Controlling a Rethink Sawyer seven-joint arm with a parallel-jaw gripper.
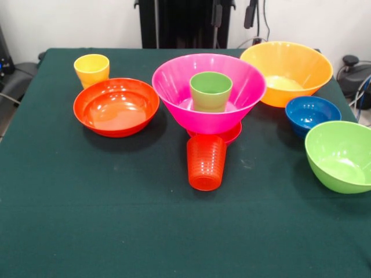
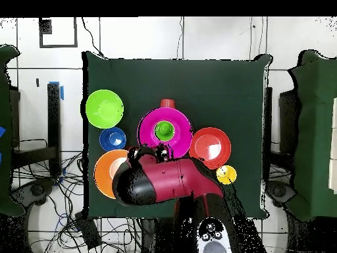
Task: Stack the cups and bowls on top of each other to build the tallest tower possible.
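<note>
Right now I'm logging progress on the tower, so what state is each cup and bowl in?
Large pink plastic bowl: upright, perched on something red.
Light green plastic cup: upright inside it.
Ribbed orange-red plastic cup: lying on its side, unstacked.
Yellow plastic cup: upright, unstacked.
Wide red-orange bowl, yellow-orange bowl, blue bowl, lime green bowl: upright, empty.

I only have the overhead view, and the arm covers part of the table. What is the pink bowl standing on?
Observer: The pink bowl sits on a small reddish-pink bowl. Only that bowl's rim shows beneath it.
Operator: The arm hides much of the yellow-orange bowl. Anything in it?
Observer: No, the yellow-orange bowl is empty and stands mouth up on the table.
Operator: And the green cup?
Observer: The green cup stands upright, mouth up, in the pink bowl.
</note>
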